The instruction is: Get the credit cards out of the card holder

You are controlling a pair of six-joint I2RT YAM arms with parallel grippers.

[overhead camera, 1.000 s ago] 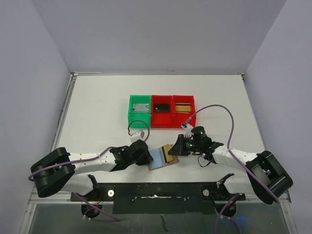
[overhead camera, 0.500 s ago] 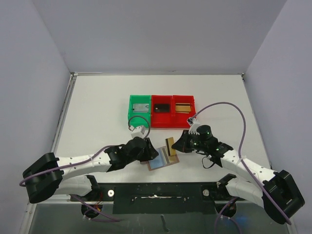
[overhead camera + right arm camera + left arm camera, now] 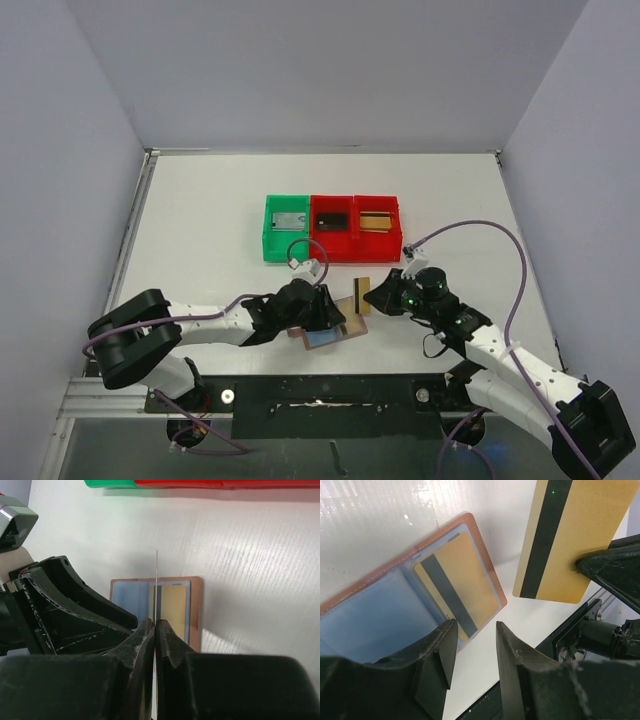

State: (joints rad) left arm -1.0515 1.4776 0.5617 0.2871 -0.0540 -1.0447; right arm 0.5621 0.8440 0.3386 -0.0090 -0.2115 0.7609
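Now | right pincer (image 3: 155, 626): flat gold card (image 3: 585, 530) | card holder (image 3: 385, 610): leathery, open

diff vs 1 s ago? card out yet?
The right gripper, shut on a gold card, drew it out of the card holder and away to the right. The left gripper slid right over the holder. Unchanged: holder open on the table, second gold card in its pocket, bins in place.
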